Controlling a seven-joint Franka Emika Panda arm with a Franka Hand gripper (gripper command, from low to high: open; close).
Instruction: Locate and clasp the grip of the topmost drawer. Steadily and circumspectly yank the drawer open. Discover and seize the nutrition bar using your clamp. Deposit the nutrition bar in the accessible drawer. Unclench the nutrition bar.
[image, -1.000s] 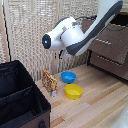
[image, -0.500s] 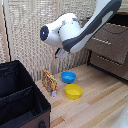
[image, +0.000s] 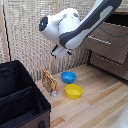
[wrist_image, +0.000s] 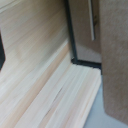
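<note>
Since half a second ago the white arm has swung lower, so in the exterior view its gripper (image: 58, 51) hangs above and to the right of the nutrition bar (image: 49, 81), which stands on the wooden floor beside a blue bowl (image: 68, 77) and a yellow bowl (image: 73, 91); whether the fingers are parted I cannot tell. At that view's right, the top drawer (image: 106, 40) sits pulled out. From the wrist, only pale floorboards (wrist_image: 55, 95) and a grey-brown drawer front with a silver bar (wrist_image: 91, 20) show, no fingers.

1. Looks like a home-style room staged for robot trials.
2. Pale wood plank floor (image: 100, 107) across the lower frame.
3. Woven reed wall screen (image: 25, 37) filling the upper left.
4. Dark dresser (image: 107, 47) with grey-brown drawers at the right edge.
5. Bulky white robot arm (image: 75, 25) overhead.
</note>
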